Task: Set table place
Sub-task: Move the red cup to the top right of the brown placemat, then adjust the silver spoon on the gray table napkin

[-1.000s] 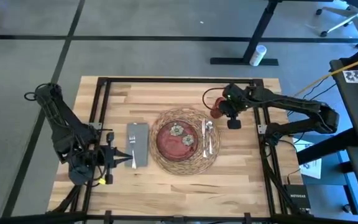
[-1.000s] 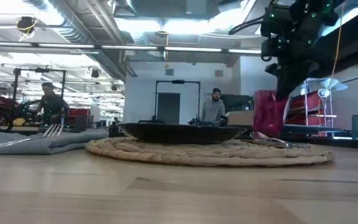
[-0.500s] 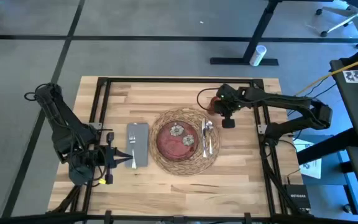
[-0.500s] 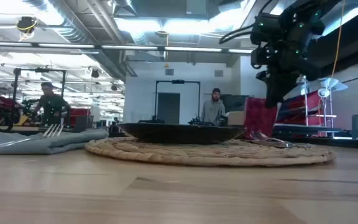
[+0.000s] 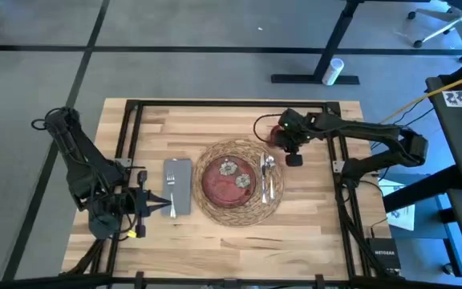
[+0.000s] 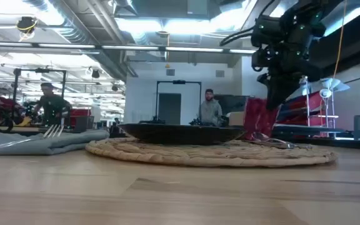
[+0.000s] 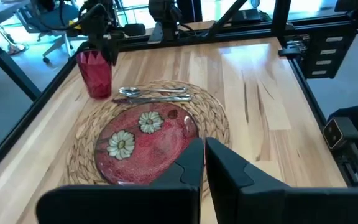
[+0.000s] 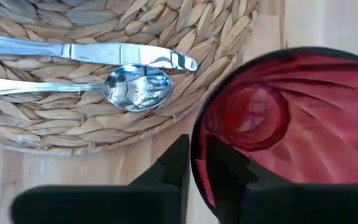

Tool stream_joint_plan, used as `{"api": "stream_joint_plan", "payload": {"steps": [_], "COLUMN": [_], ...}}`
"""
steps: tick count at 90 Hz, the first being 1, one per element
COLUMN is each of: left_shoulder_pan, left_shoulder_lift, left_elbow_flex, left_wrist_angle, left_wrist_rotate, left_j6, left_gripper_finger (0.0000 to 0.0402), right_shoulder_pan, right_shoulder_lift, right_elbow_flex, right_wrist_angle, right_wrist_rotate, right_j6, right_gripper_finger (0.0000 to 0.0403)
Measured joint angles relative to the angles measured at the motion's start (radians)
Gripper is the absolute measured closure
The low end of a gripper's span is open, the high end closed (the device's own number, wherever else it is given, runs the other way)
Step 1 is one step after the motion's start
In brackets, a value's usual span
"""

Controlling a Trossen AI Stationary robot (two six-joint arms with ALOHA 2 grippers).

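Beside the round woven mat [image 5: 239, 182], the right gripper [image 5: 281, 138] pinches a ribbed red cup [image 5: 274, 135].

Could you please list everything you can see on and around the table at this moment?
table: one, pale wood with black frame, under everything.
woven mat: one, straw, centre of the table.
plate: one, dark red with two pale flowers, on the mat.
knife and spoon: two, silver, on the mat beside the plate, on the right arm's side.
napkin: one, gray, beside the mat on the left arm's side.
fork: one, silver, on the napkin.
cup: one, red, standing on the table at the mat's edge.
people: two, in the room beyond the table.
right gripper: one, dark, clamped on the cup's rim.
left gripper: one, dark, shut, by the napkin.
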Motion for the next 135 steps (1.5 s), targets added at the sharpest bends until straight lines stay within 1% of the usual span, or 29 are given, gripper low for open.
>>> {"api": "stream_joint_plan", "payload": {"steps": [12, 26, 44, 56, 63, 68, 76, 81, 88, 100, 107, 113, 119, 125, 135], "left_shoulder_pan": [0.0, 0.0, 0.009, 0.076, 0.132, 0.171, 0.23, 0.261, 0.295, 0.36, 0.397, 0.427, 0.461, 0.494, 0.555], "left_shoulder_lift": [0.0, 0.0, 0.0, 0.0, 0.007, 0.017, 0.035, 0.049, 0.061, 0.068, 0.068, 0.068, 0.068, 0.068, 0.068], "left_elbow_flex": [0.0, 0.0, 0.0, -0.003, -0.016, -0.035, -0.087, -0.119, -0.159, -0.208, -0.231, -0.252, -0.268, -0.283, -0.29], "left_wrist_angle": [0.0, 0.0, -0.002, -0.073, -0.163, -0.206, -0.226, -0.229, -0.243, -0.244, -0.241, -0.245, -0.243, -0.249, -0.247], "left_wrist_rotate": [0.0, 0.0, 0.001, 0.008, 0.084, 0.143, 0.232, 0.281, 0.313, 0.406, 0.454, 0.481, 0.483, 0.484, 0.482], "left_j6": [0.0, -0.002, -0.015, -0.109, -0.194, -0.244, -0.288, -0.315, -0.395, -0.572, -0.631, -0.633, -0.588, -0.51, -0.325], "left_gripper_finger": [0.0402, 0.0402, 0.0402, 0.0402, 0.0402, 0.0402, 0.0402, 0.0402, 0.0402, 0.0402, 0.0402, 0.0402, 0.0401, 0.0398, 0.0385], "right_shoulder_pan": [0.0, 0.0, 0.0, 0.002, 0.023, 0.05, 0.114, 0.156, 0.202, 0.259, 0.289, 0.305, 0.319, 0.33, 0.337], "right_shoulder_lift": [0.0, 0.0, 0.0, -0.002, -0.002, -0.002, -0.006, -0.008, -0.011, -0.015, -0.015, -0.015, -0.015, -0.014, -0.014], "right_elbow_flex": [0.026, 0.093, 0.18, 0.238, 0.273, 0.297, 0.338, 0.363, 0.386, 0.413, 0.415, 0.415, 0.415, 0.415, 0.415], "right_wrist_angle": [-0.01, -0.034, -0.11, -0.168, -0.205, -0.233, -0.286, -0.306, -0.322, -0.318, -0.314, -0.311, -0.311, -0.31, -0.31], "right_wrist_rotate": [0.001, 0.007, 0.054, 0.047, 0.045, 0.065, 0.118, 0.158, 0.189, 0.191, 0.191, 0.192, 0.192, 0.192, 0.193], "right_j6": [-0.008, -0.032, -0.084, -0.09, -0.092, -0.111, -0.133, -0.132, -0.087, -0.002, 0.018, 0.02, 0.02, 0.021, 0.023], "right_gripper_finger": [0.0316, 0.0296, 0.0291, 0.0301, 0.0321, 0.0341, 0.0383, 0.0396, 0.0388, 0.0362, 0.0348, 0.0336, 0.0324, 0.0314, 0.0299]}}
